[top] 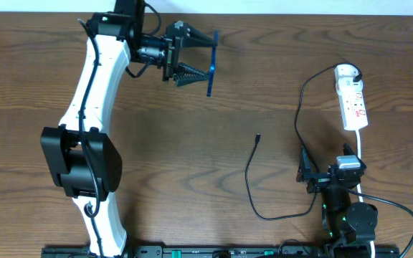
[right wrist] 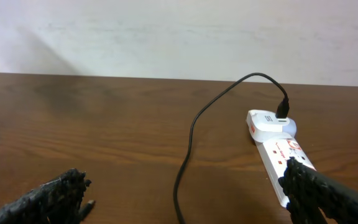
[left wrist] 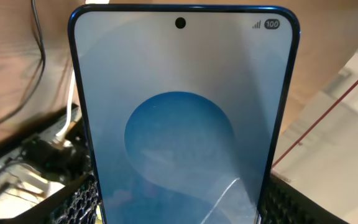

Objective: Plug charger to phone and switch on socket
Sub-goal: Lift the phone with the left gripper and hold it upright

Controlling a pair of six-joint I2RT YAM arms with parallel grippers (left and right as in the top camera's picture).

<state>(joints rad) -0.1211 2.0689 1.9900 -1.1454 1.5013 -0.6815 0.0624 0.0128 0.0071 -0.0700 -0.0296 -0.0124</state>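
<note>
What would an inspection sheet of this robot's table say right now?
Surface: brown wooden table.
Job's things: phone held on edge, not plugged in; charger tip lying loose on the table; socket at far right.
Clutter: nothing seen.
Tools: left tool shut on phone; right tool open, empty.
Cables: charger loops from the socket's rounded end; white cord runs toward the right arm.
Surroundings: pale wall behind the table.
</note>
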